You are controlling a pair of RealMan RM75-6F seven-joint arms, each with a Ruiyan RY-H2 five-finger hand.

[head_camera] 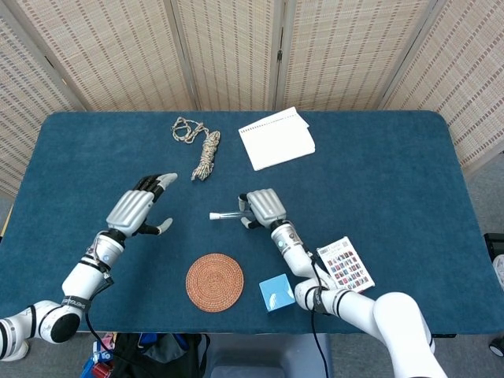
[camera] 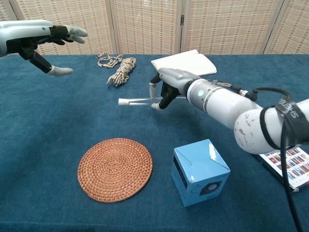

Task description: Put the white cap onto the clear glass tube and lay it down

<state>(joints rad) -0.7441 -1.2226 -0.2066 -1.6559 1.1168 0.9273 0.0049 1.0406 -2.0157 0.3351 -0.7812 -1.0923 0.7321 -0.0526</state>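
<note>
The clear glass tube [head_camera: 228,213] [camera: 140,101] lies level, with the white cap [head_camera: 213,215] [camera: 121,102] on its left end. My right hand [head_camera: 264,206] [camera: 166,89] holds the tube around its middle between thumb and fingers, low over the blue cloth near the table's middle. I cannot tell whether the tube touches the cloth. My left hand [head_camera: 138,209] [camera: 43,38] hovers well to the left of the cap, fingers spread, holding nothing.
A coiled rope [head_camera: 206,153] [camera: 120,70] and a white notepad [head_camera: 276,138] [camera: 183,62] lie behind the tube. In front sit a woven coaster [head_camera: 214,282] [camera: 115,168], a blue box [head_camera: 276,292] [camera: 199,171] and a printed card [head_camera: 341,265] [camera: 289,164].
</note>
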